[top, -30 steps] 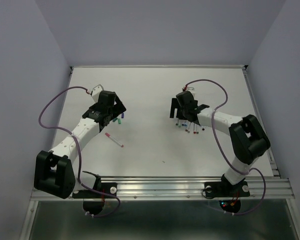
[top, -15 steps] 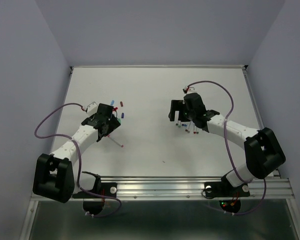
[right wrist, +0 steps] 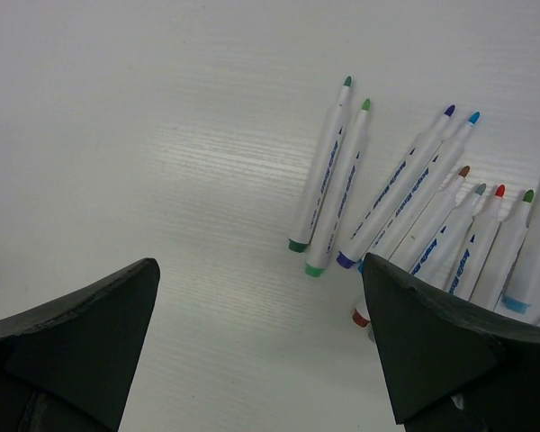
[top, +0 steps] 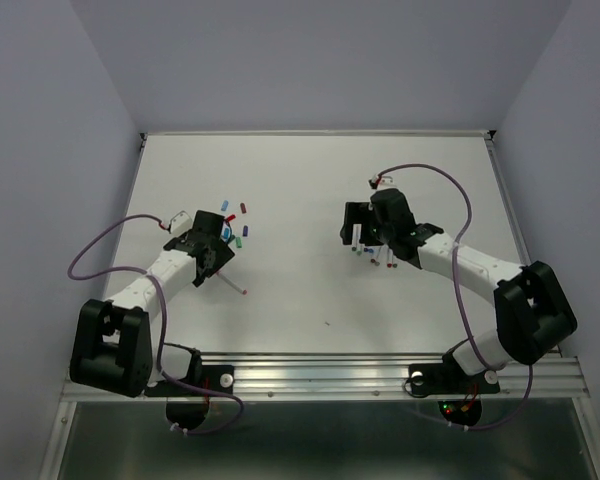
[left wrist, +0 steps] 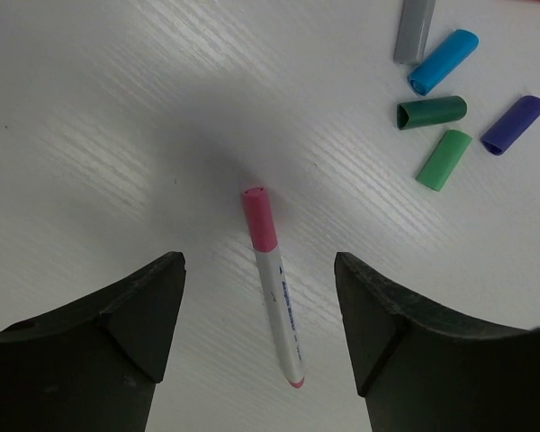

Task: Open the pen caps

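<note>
**Worktop stock: one capped pen, several loose caps, a group of bare-tipped pens**

- Left claw (left wrist: 256,270): black, two fingers set wide apart, nothing held. It hangs low over the white wood-grain worktop (left wrist: 99,108).
- Thin white-barrelled marker pen with a pink plastic cap (left wrist: 274,288): lies flat on the worktop. In the left wrist view it sits in the gap between the left claw's fingers, touching neither. The cap is fitted, on the end that points away from the claw.
- Loose caps, all on their sides, grouped close together beyond the capped pen and to its right, apart from it, among them:
  - grey cylindrical plastic cap (left wrist: 414,27)
  - light blue cylindrical plastic cap (left wrist: 443,61), just beside the grey one
  - dark green cylindrical plastic cap (left wrist: 432,112)
  - light green cylindrical plastic cap (left wrist: 444,159)
  - dark blue cylindrical plastic cap (left wrist: 513,124)
- Right claw (right wrist: 261,265): black, fingers wide apart, nothing held.
- Group of uncapped white-barrelled marker pens (right wrist: 405,193): lies flat on the worktop beyond the right claw's right-hand finger, with the coloured tips pointing away from the claw. The two green-tipped pens at its left edge lie side by side. Its right end is cut off by the right wrist view's edge.
</note>
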`<state>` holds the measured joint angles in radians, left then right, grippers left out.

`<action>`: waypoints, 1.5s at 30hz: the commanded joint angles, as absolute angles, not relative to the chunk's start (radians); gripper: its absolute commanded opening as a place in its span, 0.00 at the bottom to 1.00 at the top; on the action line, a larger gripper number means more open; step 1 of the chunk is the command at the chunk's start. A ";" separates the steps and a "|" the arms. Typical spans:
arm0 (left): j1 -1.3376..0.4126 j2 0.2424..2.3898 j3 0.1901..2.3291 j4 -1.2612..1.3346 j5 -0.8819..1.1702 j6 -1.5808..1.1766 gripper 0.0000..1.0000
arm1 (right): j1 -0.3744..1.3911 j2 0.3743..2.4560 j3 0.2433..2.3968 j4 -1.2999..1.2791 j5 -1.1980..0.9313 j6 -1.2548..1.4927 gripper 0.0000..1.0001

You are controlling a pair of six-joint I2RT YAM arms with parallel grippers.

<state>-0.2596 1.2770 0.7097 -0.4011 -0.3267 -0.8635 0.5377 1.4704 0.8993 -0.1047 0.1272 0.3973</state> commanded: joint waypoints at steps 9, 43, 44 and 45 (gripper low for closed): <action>-0.229 1.380 0.712 -0.319 -0.344 -0.853 0.67 | 0.541 1.399 0.874 -0.098 0.195 0.382 1.00; -0.287 1.162 0.641 -0.150 -0.178 -0.782 0.00 | 0.551 1.345 0.841 -0.029 -0.119 0.318 1.00; -0.307 1.135 0.644 -0.144 -0.175 -0.785 0.00 | 0.551 1.339 0.824 0.003 -0.221 0.307 1.00; -0.316 1.115 0.649 -0.140 -0.173 -0.790 0.00 | 0.551 1.333 0.816 0.036 -0.262 0.308 1.00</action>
